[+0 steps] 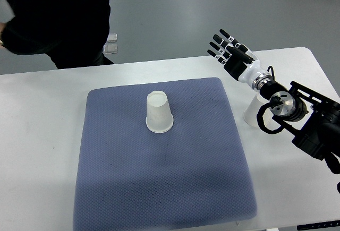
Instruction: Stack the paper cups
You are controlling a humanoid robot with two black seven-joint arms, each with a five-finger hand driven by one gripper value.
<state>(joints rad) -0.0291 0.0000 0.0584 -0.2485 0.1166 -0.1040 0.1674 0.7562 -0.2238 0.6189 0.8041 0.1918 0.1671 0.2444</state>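
A white paper cup [159,113] stands upside down on the blue-grey mat [159,178], a little above the mat's middle. A second white cup [251,112] stands on the white table right of the mat, partly hidden behind my right forearm. My right hand [227,51] hovers above the table beyond the mat's far right corner, fingers spread and holding nothing. It is well to the right of the cup on the mat. My left arm does not show.
A person in dark clothes [58,18] stands at the far left side of the table [42,135]. The table's far edge runs just behind my right hand. A small pale object [111,45] lies on the floor beyond the table.
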